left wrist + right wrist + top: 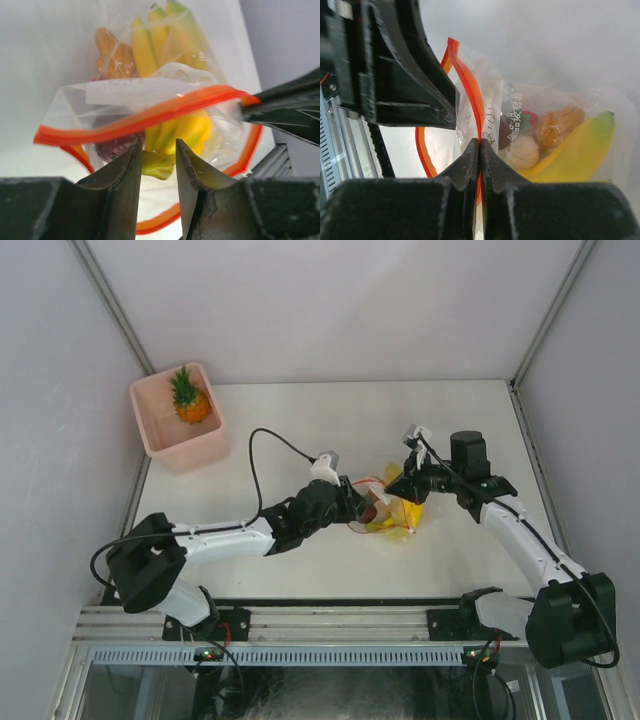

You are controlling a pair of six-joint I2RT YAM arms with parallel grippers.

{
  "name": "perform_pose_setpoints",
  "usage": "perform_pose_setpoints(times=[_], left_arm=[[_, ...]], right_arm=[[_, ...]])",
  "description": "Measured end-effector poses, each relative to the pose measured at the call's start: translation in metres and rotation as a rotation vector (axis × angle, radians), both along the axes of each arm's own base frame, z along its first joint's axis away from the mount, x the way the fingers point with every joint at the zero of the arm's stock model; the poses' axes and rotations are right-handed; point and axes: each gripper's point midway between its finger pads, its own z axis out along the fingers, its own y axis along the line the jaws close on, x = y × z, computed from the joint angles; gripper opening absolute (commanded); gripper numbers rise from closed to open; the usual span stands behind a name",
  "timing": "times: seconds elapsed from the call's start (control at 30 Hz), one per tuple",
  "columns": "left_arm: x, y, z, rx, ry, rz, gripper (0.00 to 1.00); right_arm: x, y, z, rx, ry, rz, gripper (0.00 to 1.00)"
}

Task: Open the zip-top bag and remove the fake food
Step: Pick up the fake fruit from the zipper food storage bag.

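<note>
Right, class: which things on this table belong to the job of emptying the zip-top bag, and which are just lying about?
Part of the job:
- zip-top bag, mouth open
- banana bunch, inside it
- pineapple, already out
- right tool, shut on the zip strip
- left tool, at the bag's mouth

Just lying about:
- pink bin, holding the pineapple

You have one readable marking. In the right wrist view, a line of dark Chinese characters runs sideways on a white panel (pixel 512 120) of the zip-top bag (pixel 560 150). They look like 食品级材质, but the crinkled plastic blurs the strokes, so this reading is uncertain. A fainter line beside them, perhaps digits, is too blurred to make out.
</note>
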Motion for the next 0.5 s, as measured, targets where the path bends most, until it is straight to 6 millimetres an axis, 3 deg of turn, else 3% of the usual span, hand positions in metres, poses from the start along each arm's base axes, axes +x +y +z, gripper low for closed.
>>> perform_pose_setpoints(times=[0.1, 0.27, 0.5], left_arm=[[0.002, 0.002, -0.02, 0.039, 0.024, 0.014, 0.42], [0.005, 0.005, -0.049, 0.113, 0.046, 0.036, 0.5], [0.007, 0.013, -0.068, 0.225, 0.004, 0.006, 0.6]], right_arm=[[-0.002, 0.005, 0.0, -0.002, -0.003, 0.017, 0.0], [-0.01, 0.013, -0.001, 0.01, 0.005, 0.062, 0.17], [-0.012, 0.014, -0.001, 0.009, -0.009, 0.086, 0.33]])
